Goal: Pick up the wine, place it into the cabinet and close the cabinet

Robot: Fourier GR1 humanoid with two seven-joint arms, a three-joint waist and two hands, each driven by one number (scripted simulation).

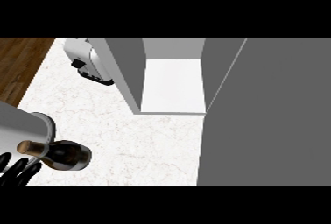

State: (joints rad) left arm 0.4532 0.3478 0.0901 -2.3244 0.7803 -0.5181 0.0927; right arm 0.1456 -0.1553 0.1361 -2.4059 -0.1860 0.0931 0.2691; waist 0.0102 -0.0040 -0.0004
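the task looks hardly begun. nearest, at the lower left, the left hand (18,171) shows black fingers relaxed and apart, just beside the wine bottle (62,154) — they hold nothing. the right hand is not in view. the wine stands upright on the worktop (129,144), cork toward the viewer, not yet lifted. what is left, i judge: grasp, carry, place, close. between bottle and cabinet (172,85) the marble is open, so there is room for moving. the large grey door (265,113) at the right stands open and bounds the path. farther left a toaster (90,63) sits near the cabinet wall, and the worktop's left edge is close to the bottle.
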